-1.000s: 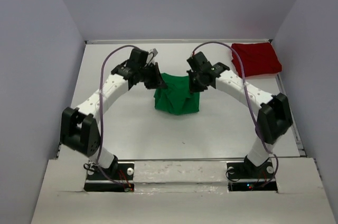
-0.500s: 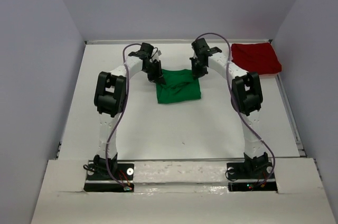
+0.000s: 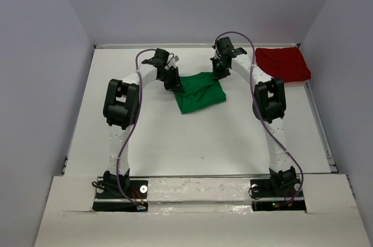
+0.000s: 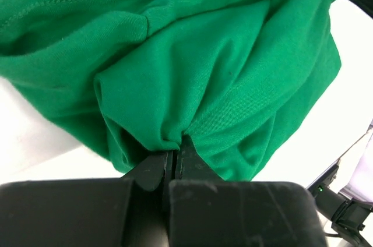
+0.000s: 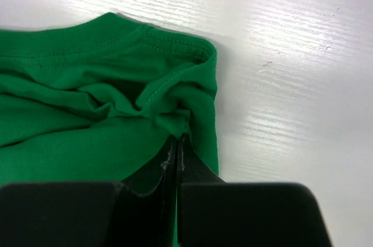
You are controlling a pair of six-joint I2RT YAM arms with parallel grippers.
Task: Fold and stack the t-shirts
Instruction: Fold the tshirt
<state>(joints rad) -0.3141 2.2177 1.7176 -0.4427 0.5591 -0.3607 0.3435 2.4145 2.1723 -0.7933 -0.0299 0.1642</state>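
The green t-shirt [image 3: 201,92] lies bunched on the white surface [image 3: 163,136], spanning the gap between the 2 grippers. The left gripper [image 3: 174,84] is clenched on a pinch of its left edge. The right gripper [image 3: 218,76] is clenched on its far right corner, beside a stitched hem. The dark red t-shirt [image 3: 282,64] lies folded at the surface's far right corner, well apart from both.

Bright even light, soft shadows, sharp.
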